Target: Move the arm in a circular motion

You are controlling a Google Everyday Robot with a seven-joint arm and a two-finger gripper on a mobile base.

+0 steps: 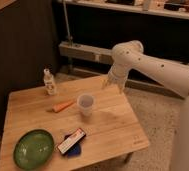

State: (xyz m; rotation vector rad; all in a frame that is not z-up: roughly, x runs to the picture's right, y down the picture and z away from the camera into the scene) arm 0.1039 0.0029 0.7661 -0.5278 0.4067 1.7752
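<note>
The arm (158, 67), white with thick rounded segments and small dark holes, reaches in from the right edge and bends at an elbow near the upper middle. Its pale gripper (113, 83) hangs down over the far right edge of the wooden table (108, 125), above the tabletop and to the right of the clear plastic cup (86, 104). It holds nothing that I can make out.
On the table stand a small bottle (49, 82) at the far left, an orange carrot (63, 106) beside the cup, a green bowl (33, 147) at the front left, and a flat snack packet on a blue object (72, 142). A dark counter and shelf rail run behind.
</note>
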